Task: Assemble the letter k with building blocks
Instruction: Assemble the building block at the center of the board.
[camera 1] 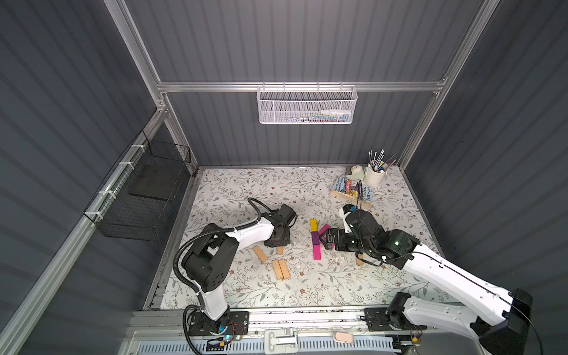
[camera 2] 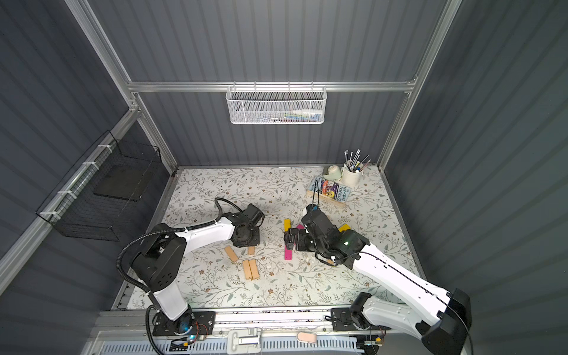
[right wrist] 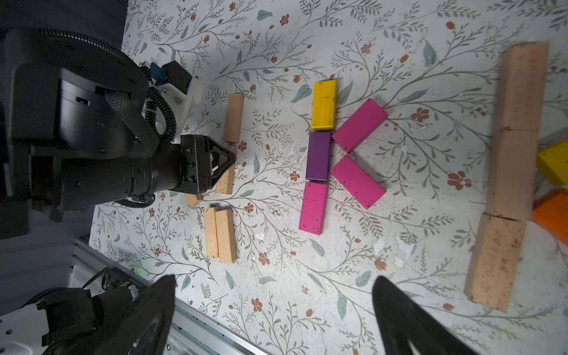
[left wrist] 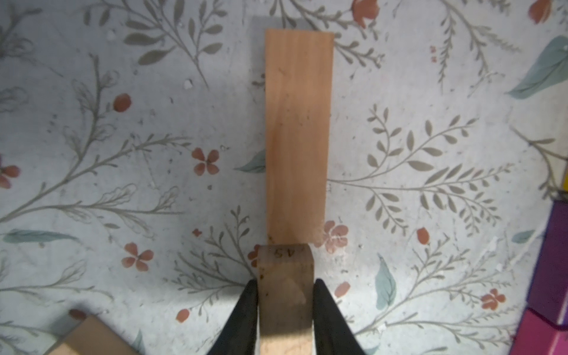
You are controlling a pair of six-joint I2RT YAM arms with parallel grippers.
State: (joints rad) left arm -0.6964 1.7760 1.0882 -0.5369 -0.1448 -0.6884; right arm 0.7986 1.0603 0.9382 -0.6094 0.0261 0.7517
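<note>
in a top view the right gripper (camera 1: 323, 240) hangs with jaws wide apart over the k of painted wooden bars (camera 1: 317, 253). left wrist: left gripper (left wrist: 285, 284) clamped on the end of a plain tan wooden bar (left wrist: 284, 264), long axis in line with a second tan bar (left wrist: 298, 135) just ahead. right wrist: k looks complete, nearer the right arm.

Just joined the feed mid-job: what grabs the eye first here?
The bright letter K in the middle of the floral table: a yellow block, a purple block and a magenta block form its stem, two slanted magenta blocks its arms. The right pincer hangs open over it. To its left, the left pincer is shut on a tan block.
</note>
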